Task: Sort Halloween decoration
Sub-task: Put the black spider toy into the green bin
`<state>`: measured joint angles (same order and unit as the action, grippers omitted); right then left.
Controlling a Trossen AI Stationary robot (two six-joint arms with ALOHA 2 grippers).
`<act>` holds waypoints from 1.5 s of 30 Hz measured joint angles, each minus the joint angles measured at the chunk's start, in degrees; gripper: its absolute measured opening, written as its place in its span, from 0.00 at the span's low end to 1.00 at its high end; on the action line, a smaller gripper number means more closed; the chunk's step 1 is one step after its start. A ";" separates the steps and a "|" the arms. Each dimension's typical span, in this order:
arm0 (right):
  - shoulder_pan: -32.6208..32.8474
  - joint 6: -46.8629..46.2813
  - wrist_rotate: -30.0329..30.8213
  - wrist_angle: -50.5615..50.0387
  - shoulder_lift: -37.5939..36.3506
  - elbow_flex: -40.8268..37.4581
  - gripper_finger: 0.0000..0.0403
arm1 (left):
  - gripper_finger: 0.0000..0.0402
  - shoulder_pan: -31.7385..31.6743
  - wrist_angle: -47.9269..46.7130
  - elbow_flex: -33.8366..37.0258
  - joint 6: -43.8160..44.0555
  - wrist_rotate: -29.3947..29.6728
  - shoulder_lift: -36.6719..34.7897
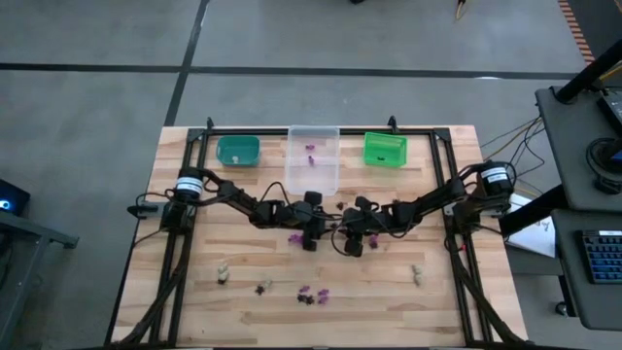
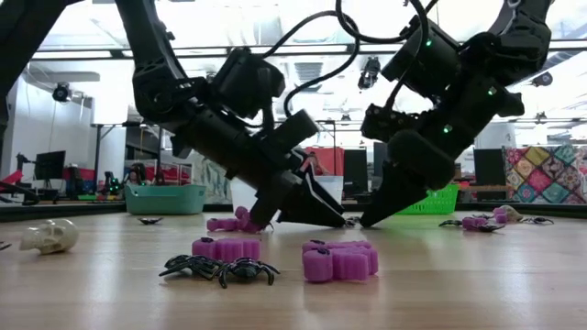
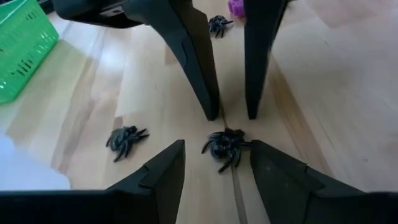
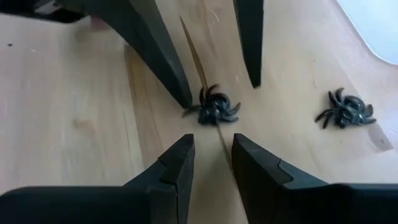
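A pale wooden table (image 1: 194, 292) stands on a grey floor, with a desk and keyboard off to one side and a cluttered workshop behind it. Along the far edge sit three bins: a teal bin (image 1: 238, 150), a clear bin (image 1: 313, 158) with two purple pieces inside, and a green bin (image 1: 385, 149).

Both arms reach in to the middle of the table and meet nose to nose. The left gripper (image 3: 214, 162) is tipped down at the wood with its fingers spread apart, and a black spider (image 3: 225, 145) lies on the table in the gap between them, not pinched. The right gripper (image 4: 212, 155) comes at the same spot from the other side; its fingers are also parted, with a narrower gap, and they hold nothing. The spider lies just beyond its tips, between the two grippers. A second black spider (image 4: 344, 111) rests on the wood nearby, towards the clear bin.

The rest of the Halloween decoration (image 1: 311, 295) is scattered over the near half of the table: purple pieces (image 2: 339, 259) and more black spiders (image 2: 220, 269) close to the front edge, a pale beige skull (image 2: 48, 236) off to the left arm's side, and a few more beige bits (image 1: 416, 275) on the right arm's side.
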<state>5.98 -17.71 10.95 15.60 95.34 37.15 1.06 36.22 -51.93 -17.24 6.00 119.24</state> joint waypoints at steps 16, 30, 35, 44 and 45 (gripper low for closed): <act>0.00 -0.24 -0.34 0.33 0.66 0.04 0.23 | 0.20 -0.05 -2.95 -1.14 0.41 0.31 0.11; 0.00 0.17 -0.54 -0.32 -0.39 -0.04 0.20 | 0.00 -0.09 -3.30 -1.52 0.79 1.47 -0.07; 0.02 0.32 -1.36 -2.71 -3.25 -0.22 0.20 | 0.00 -0.11 -3.76 -1.46 2.58 1.60 -0.97; 0.35 0.81 -1.01 -6.95 -9.06 -0.19 0.18 | 0.00 -0.11 -4.12 -0.96 5.50 -0.46 -4.35; 0.44 1.61 -0.94 -7.04 -9.28 -0.18 0.18 | 0.00 -0.10 -4.25 -0.89 6.25 -1.01 -4.59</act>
<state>6.41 -16.10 10.01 8.55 86.07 36.97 0.96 31.97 -52.82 -10.99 4.99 114.65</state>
